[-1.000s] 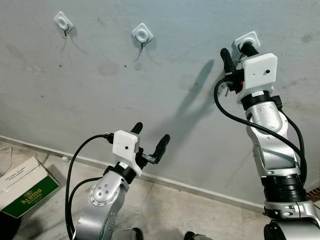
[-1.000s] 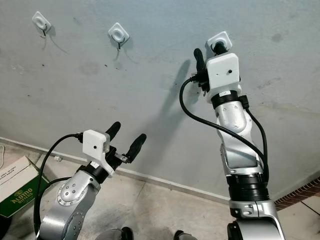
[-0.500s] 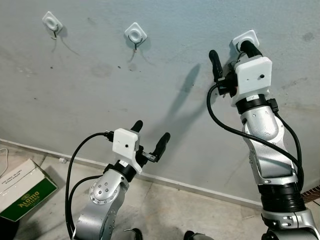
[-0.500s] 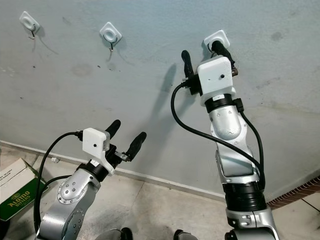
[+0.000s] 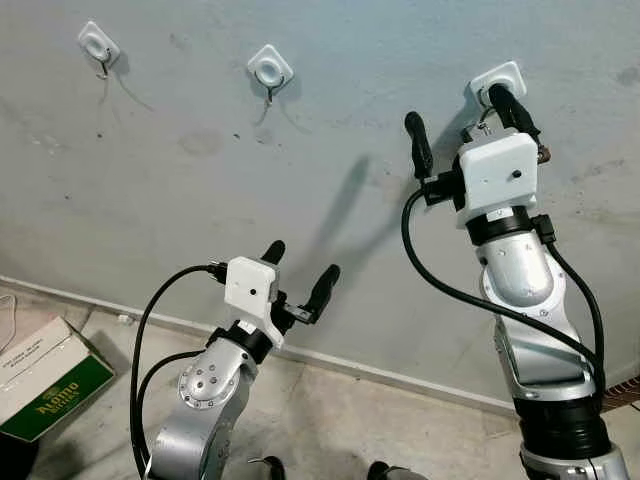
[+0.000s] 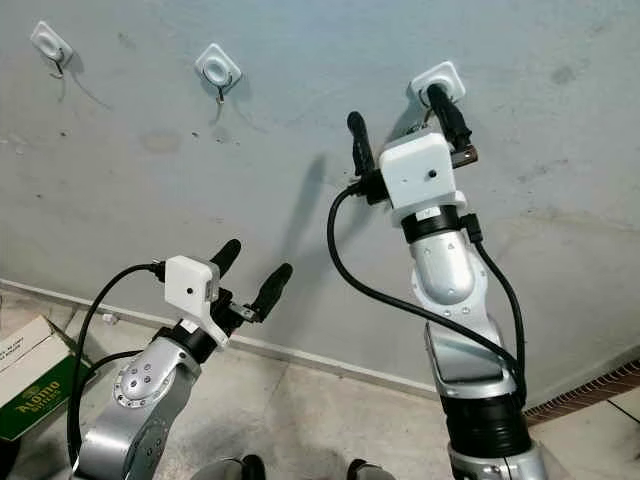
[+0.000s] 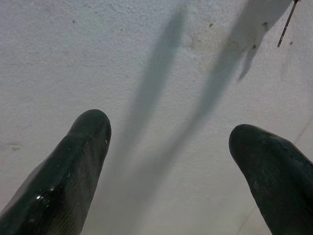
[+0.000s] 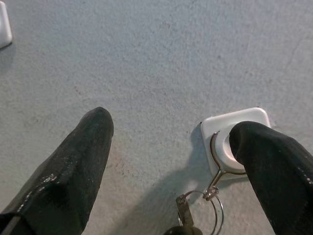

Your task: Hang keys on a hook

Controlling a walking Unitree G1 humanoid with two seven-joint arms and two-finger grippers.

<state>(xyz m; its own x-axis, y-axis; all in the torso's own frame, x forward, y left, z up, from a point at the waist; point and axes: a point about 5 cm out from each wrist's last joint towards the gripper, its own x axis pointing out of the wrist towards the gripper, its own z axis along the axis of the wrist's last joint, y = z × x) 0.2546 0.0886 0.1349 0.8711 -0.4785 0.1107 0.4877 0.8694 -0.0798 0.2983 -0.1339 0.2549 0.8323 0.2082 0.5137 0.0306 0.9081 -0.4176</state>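
Observation:
A key ring with keys (image 8: 207, 209) hangs from the metal hook (image 8: 215, 179) of a white square wall plate (image 5: 497, 76). My right gripper (image 5: 463, 122) is raised to the wall and open. One finger (image 8: 266, 161) lies over the plate beside the hook, and the other stands well off on bare wall. Nothing is held between them. Lower down, my left gripper (image 5: 298, 268) points at the wall, open and empty.
Two more white hook plates (image 5: 269, 66) (image 5: 98, 42) sit on the grey wall to the left, each with a bare hook. A green and white cardboard box (image 5: 40, 383) lies on the tiled floor at the lower left. A baseboard runs along the wall's foot.
My right gripper's fingers stand wider apart than before, and the wrist has eased left and down from the plate. The left arm has hardly moved.

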